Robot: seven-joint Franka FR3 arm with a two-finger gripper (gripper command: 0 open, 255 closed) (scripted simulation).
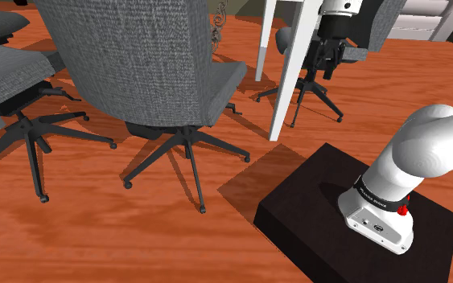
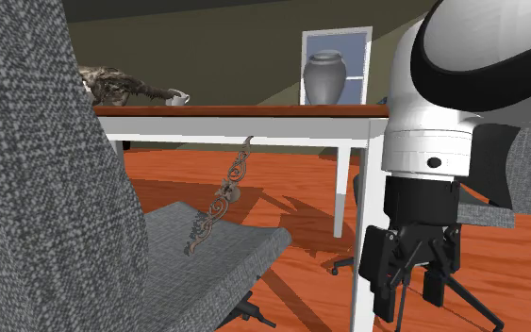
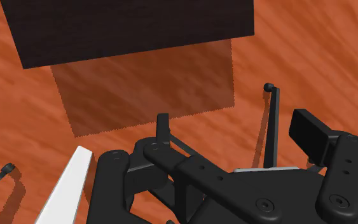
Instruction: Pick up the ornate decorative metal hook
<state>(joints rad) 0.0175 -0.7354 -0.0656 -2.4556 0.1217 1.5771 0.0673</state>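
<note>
The ornate hook [image 2: 220, 201] is a slim scrolled piece of brownish metal. It leans from the white table's edge [image 2: 254, 138] down onto the grey chair's seat [image 2: 211, 247]. In the shoulder view the hook [image 1: 219, 25] peeks out behind that chair's back. My gripper [image 2: 406, 290] hangs well off to the second exterior view's right of the hook, beyond a white table leg [image 2: 368, 236], and is open with nothing between its fingers. The gripper [image 1: 329, 66] points down at the floor, and the wrist view shows the gripper [image 3: 234, 130] above orange wood floor.
Grey office chairs [image 1: 148, 72] with black star bases crowd the shoulder view's left. A white table leg [image 1: 290, 72] stands beside the gripper. A chair's black caster leg [image 3: 273, 121] lies under the hand. The black stand [image 1: 353, 221] sits behind. A cup [image 2: 177, 97] and a grey vase are near the table.
</note>
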